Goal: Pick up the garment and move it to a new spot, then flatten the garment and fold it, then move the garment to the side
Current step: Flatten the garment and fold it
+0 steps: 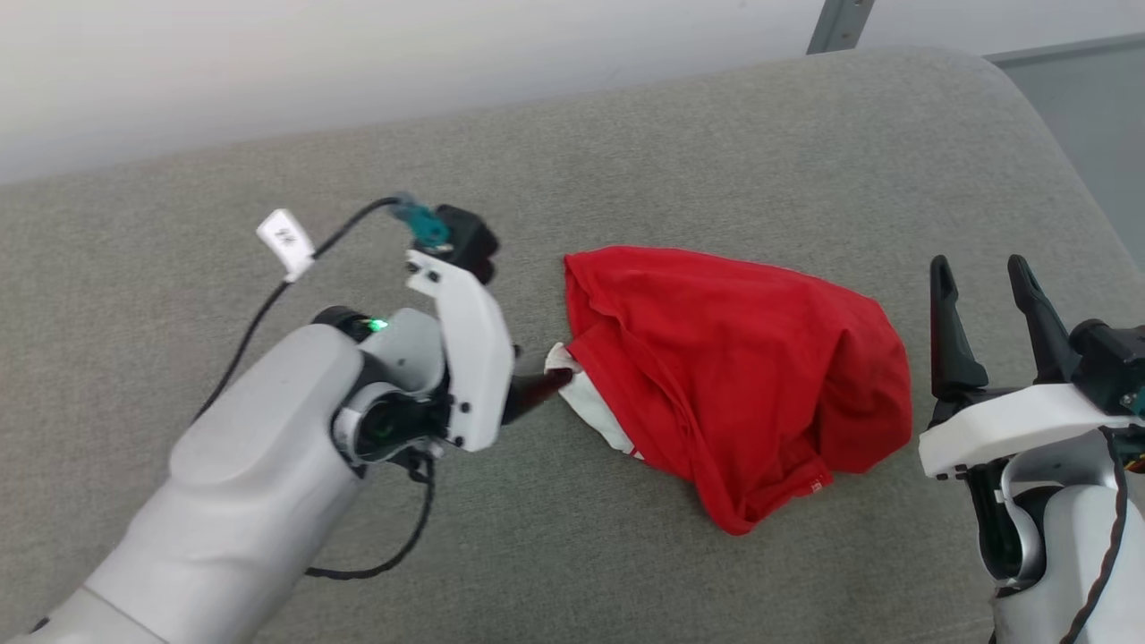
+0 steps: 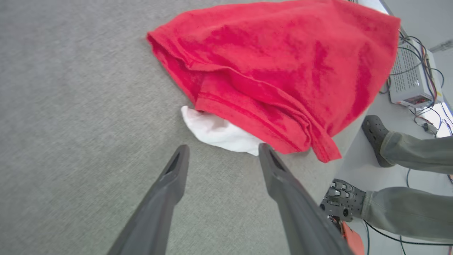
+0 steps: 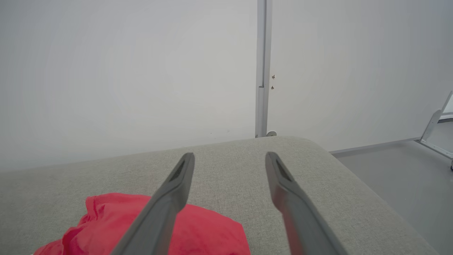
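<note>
One crumpled red thin-fabric T-shirt [image 1: 733, 376], with one white sleeve poking out, lies heaped on one grey upholstered cushion [image 1: 716, 152]. There are two pincers, each with two dark fingers. The left pincer [image 2: 223, 147] is spread wide and empty, its tips still above the cushion, short of the white sleeve on the shirt's left edge. The right pincer [image 1: 984, 277] stands just right of the shirt, also wide apart, holding nothing. A person's two shoes [image 2: 375, 138] rest on the floor past the shirt.
</note>
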Controlling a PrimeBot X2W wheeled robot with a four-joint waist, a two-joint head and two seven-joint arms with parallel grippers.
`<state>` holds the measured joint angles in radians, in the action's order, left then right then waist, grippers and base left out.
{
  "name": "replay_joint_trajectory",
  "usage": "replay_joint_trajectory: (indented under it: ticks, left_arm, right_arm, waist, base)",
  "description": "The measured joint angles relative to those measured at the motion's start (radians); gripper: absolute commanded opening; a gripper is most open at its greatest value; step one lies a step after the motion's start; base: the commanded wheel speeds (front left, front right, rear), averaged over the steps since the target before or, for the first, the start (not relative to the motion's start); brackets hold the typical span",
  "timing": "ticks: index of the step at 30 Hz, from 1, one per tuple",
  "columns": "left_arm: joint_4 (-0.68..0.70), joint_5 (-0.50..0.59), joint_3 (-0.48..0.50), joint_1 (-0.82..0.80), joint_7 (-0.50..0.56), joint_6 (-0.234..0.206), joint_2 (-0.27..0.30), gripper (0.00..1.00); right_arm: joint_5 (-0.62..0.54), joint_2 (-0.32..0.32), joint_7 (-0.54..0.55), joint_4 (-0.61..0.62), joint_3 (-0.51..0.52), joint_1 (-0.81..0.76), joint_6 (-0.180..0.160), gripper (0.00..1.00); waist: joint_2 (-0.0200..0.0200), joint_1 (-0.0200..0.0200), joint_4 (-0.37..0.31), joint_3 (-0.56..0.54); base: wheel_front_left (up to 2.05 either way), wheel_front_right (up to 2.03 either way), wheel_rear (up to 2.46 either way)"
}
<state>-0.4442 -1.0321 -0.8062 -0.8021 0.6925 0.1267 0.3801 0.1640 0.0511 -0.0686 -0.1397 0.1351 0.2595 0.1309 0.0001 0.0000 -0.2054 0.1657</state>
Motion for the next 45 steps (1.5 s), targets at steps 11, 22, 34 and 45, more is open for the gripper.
replay_joint_trajectory:
  ticks: [11, 22, 34, 45]
  left_arm:
    - [0.011, 0.031, -0.081, -0.055, 0.011, 0.001, 0.004, 1.0]
    - [-0.074, 0.021, -0.132, -0.083, -0.022, 0.001, 0.033, 1.0]
    - [-0.177, -0.013, -0.198, -0.139, -0.038, 0.005, 0.02, 0.0]
    - [-0.16, -0.044, -0.256, -0.167, -0.043, 0.005, 0.062, 0.0]
  right_arm:
    - [0.021, 0.0, 0.001, 0.012, -0.022, 0.015, 0.0, 1.0]
    - [0.051, 0.0, -0.035, -0.023, -0.04, 0.039, 0.0, 1.0]
    - [0.067, 0.0, -0.064, -0.062, -0.059, 0.074, 0.0, 1.0]
    - [0.051, 0.001, -0.073, -0.066, -0.035, 0.077, 0.0, 1.0]
  waist:
    - [0.0, 0.0, -0.061, 0.042]
    - [0.0, 0.0, -0.12, 0.118]
    - [0.0, 0.0, -0.134, 0.156]
    - [0.0, 0.0, -0.111, 0.142]
  base:
    - [0.0, 0.0, 0.0]
    - [0.0, 0.0, 0.0]
    - [0.0, 0.0, 0.0]
    - [0.0, 0.0, 0.0]
